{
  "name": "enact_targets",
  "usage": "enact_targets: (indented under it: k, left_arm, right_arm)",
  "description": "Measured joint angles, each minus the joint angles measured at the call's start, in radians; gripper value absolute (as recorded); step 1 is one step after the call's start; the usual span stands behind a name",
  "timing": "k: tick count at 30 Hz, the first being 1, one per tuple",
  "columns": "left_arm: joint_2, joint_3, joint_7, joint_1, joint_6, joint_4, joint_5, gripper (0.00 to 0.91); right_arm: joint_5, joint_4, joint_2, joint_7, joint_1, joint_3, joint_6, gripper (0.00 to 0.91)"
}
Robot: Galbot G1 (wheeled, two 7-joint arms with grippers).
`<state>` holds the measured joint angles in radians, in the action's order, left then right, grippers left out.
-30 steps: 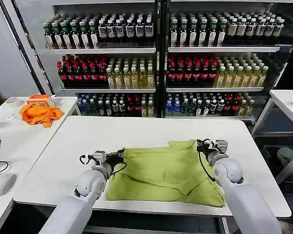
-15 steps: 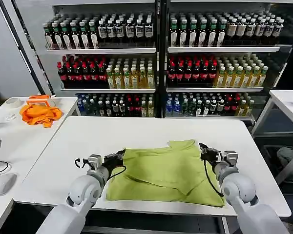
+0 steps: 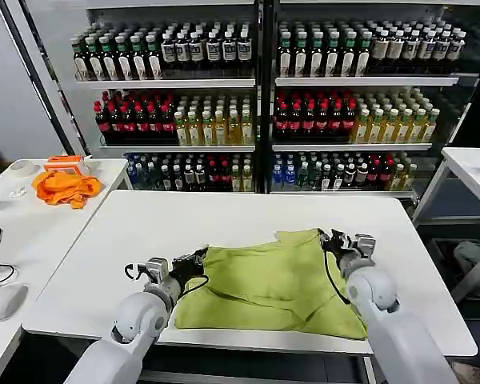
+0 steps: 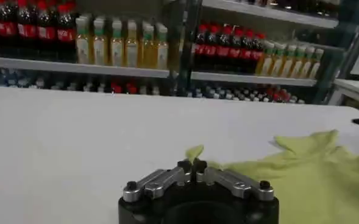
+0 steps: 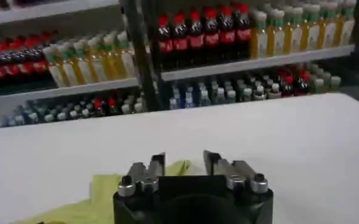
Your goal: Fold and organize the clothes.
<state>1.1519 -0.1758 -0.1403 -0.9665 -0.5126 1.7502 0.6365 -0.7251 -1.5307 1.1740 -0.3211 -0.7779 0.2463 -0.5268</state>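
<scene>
Compared with half a second earlier, the right gripper [image 3: 330, 241] has moved away from the robot, toward the far right corner of the T-shirt [image 3: 276, 280], while the left gripper [image 3: 197, 262] has shifted only slightly and remains at the garment's left edge. The light yellow-green T-shirt lies spread on the white table [image 3: 224, 216], in the near half of the tabletop and somewhat right of its centre, with wrinkles across its surface and its near edge close to the table's front edge. In the left wrist view, the left gripper [image 4: 192, 165] has its fingertips pressed together, with a small point of the green fabric [image 4: 301, 173] rising directly behind them; whether fabric is caught between the fingertips cannot be told. In the right wrist view, the right gripper [image 5: 184, 161] has its two fingers apart with a visible gap, and a corner of the T-shirt [image 5: 100, 198] lies on the table just beyond and to one side of them. A bright orange cloth [image 3: 64, 186] sits bunched on a separate white table [image 3: 32, 232] to the robot's left, well apart from the T-shirt. Shelves of bottled drinks [image 3: 256, 96] stand behind the tables.
</scene>
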Motion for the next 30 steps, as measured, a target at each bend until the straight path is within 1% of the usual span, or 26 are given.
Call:
enact_targets:
  k: [1,2,3,4,5,14,24,27,30]
  left_arm:
    - [0.000,0.000,0.000,0.002,0.001,-0.002,0.000,0.071]
    - [-0.001,0.001,0.001,0.003,0.001,-0.003,0.000,0.071]
    - [-0.002,0.002,0.002,0.005,0.002,-0.005,0.001,0.071]
    - [-0.003,0.002,0.002,0.007,0.003,-0.007,0.002,0.071]
    - [-0.003,0.003,0.002,0.009,0.004,-0.010,0.001,0.071]
    - [-0.003,0.009,0.005,0.014,0.007,-0.018,0.004,0.071]
    - [-0.006,0.011,0.008,0.016,0.013,-0.026,0.012,0.060]
    - [-0.006,0.010,0.009,0.017,0.017,-0.027,0.016,0.071]
    - [-0.008,0.008,0.009,0.018,0.020,-0.026,0.022,0.060]
  right_arm:
    - [0.000,0.019,0.008,-0.001,0.012,-0.004,0.000,0.907]
    - [0.000,0.036,0.015,-0.003,0.022,-0.007,0.000,0.786]
    - [0.000,0.051,0.022,-0.003,0.032,-0.010,0.000,0.605]
    - [0.000,0.068,0.030,-0.004,0.042,-0.014,0.000,0.413]
    - [-0.001,0.083,0.037,-0.006,0.051,-0.018,0.001,0.000]
    - [-0.010,0.172,0.080,-0.014,0.097,-0.034,0.011,0.000]
    - [-0.018,0.199,0.108,-0.021,0.110,-0.035,0.011,0.000]
    - [-0.020,0.200,0.108,-0.022,0.109,-0.031,0.015,0.000]
    - [-0.024,0.193,0.104,-0.022,0.104,-0.028,0.018,0.000]
